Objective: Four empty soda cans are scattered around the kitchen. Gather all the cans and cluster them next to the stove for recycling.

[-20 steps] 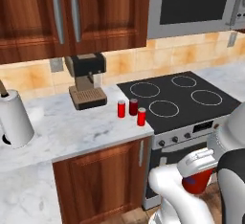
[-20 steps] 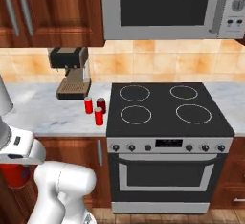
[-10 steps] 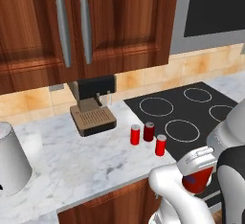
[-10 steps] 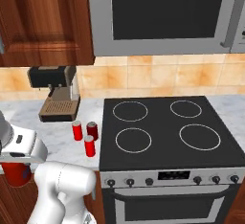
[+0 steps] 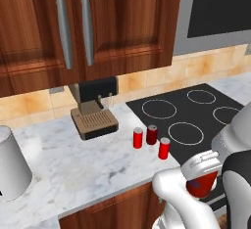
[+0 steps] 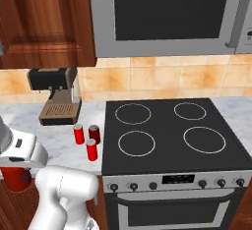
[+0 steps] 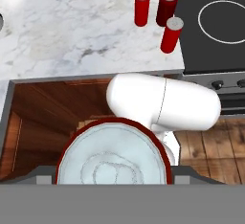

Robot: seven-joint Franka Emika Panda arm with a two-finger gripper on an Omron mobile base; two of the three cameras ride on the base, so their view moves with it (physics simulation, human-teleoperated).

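You have 3 soda cans (image 5: pixel 151 140) clustered on the marble worktop (image 5: pixel 78 164) just beside the stove (image 5: pixel 196 115), where the task wants them. The 4th can (image 7: pixel 113 156) sits gripped in the jaws, held low below the worktop edge for carrying; its body is mostly hidden.

Three soda cans (image 5: pixel 151 141) stand close together on the desk (image 5: pixel 73 162), just left of the stove (image 5: pixel 196 118) and in front of the coffee machine (image 5: pixel 93 107). A fourth can (image 5: pixel 200 184) sits in the hand (image 5: pixel 202 167), low before the desk's front edge. A microwave (image 6: pixel 170 15) hangs above the stove, cabinets (image 5: pixel 88 27) to its left.
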